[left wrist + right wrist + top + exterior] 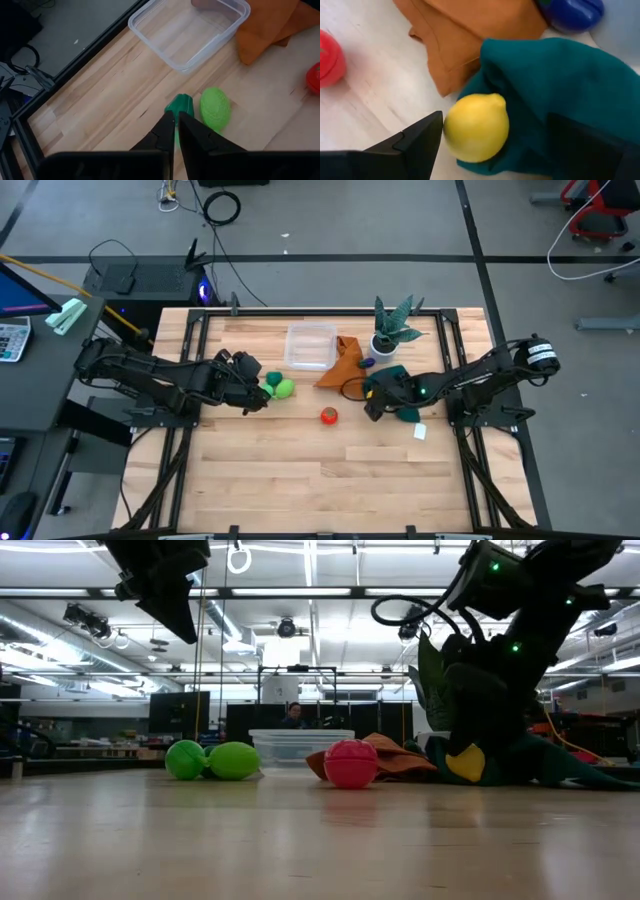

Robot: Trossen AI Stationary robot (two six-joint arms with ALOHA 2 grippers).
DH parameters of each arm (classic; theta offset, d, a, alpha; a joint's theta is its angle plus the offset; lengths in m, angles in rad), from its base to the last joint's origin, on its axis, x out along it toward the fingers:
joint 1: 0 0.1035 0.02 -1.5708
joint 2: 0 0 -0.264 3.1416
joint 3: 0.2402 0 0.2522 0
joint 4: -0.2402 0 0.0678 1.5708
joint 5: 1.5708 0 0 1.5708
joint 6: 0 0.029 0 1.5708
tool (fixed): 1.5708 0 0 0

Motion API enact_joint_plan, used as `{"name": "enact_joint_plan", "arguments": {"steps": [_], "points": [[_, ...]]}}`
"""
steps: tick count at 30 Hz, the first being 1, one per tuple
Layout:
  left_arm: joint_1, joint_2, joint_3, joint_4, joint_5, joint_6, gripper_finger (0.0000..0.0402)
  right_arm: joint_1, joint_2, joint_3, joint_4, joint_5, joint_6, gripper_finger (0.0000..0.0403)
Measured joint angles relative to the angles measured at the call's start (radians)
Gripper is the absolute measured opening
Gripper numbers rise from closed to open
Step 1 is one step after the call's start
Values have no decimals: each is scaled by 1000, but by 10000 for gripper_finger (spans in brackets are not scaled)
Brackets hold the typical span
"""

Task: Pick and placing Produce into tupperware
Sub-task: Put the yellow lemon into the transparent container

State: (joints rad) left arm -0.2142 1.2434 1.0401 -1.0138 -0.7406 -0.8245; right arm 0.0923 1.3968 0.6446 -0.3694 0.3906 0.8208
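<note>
The clear tupperware (311, 345) stands near the table's far edge, with nothing inside that I can see. Three green produce pieces (278, 386) lie close together on the wood, and the red piece (329, 416) sits alone near the middle. The dark purple piece (368, 363) rests by the plant pot. The yellow piece (476, 127) lies on the dark green cloth (560, 75). My left gripper (176, 116) is shut and hangs above the table just left of the darker green piece (180, 106). My right gripper (496, 122) is open around the yellow piece. My right gripper reaches down from above with the yellow produce between its open fingers. One finger (422, 140) stands right at the piece's side, and I cannot tell whether it touches. The other finger (585, 145) is well apart from it, over the cloth.
An orange cloth (340, 362) lies between the tupperware and the dark green cloth. A potted green plant (390, 330) stands at the far right. A small white tag (420, 432) lies right of the red piece. Bare wood fills the near half of the table (320, 490).
</note>
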Motion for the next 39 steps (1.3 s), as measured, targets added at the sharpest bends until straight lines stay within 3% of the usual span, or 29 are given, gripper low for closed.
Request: {"name": "enact_joint_plan", "arguments": {"steps": [13, 31, 39], "points": [[0, 0, 0, 1, 0, -2, 33, -50, 105, 0, 132, -133, -64, 310], [0, 0, 0, 5, 1, -2, 36, -50, 89, 11, 155, -154, -44, 165], [0, 0, 0, 8, 0, -2, 26, -50, 87, 90, 147, -214, -142, 170]]}}
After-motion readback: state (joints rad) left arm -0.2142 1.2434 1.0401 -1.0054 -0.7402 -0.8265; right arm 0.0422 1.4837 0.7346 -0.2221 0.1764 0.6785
